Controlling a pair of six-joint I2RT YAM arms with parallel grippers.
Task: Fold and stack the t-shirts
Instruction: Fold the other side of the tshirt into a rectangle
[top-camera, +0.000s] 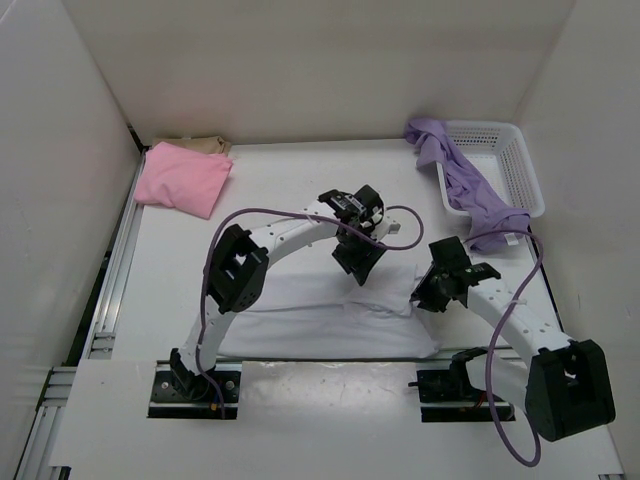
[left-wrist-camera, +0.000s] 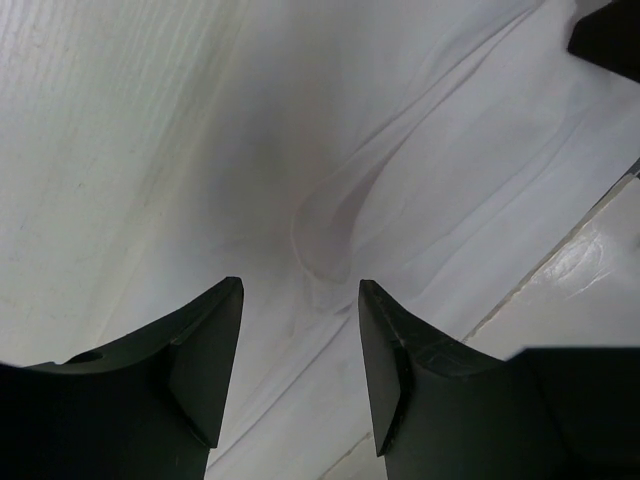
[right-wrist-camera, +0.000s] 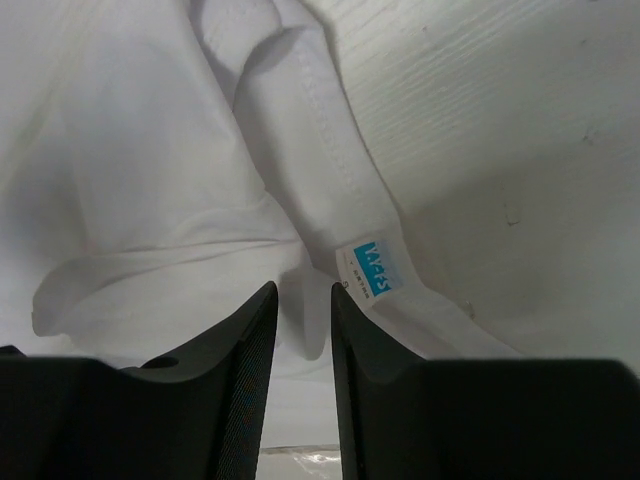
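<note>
Directly below me, white t-shirt (top-camera: 320, 325) lying flat — left gripper (left-wrist-camera: 300, 295) spread just above it, right gripper (right-wrist-camera: 303, 300) beside its blue label (right-wrist-camera: 370, 268), grip unclear.

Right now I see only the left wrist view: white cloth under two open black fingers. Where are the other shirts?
Observer: The pink shirt lies folded at the far left corner of the table, with a tan shirt peeking out behind it.
Operator: And the purple one?
Observer: The purple shirt is draped, unfolded, over the rim of the white basket at far right.
Operator: What about the right gripper?
Observer: The right gripper is low over a stitched edge of the white shirt, beside a blue label. Its jaws are a narrow gap apart; whether they pinch cloth I cannot tell.
</note>
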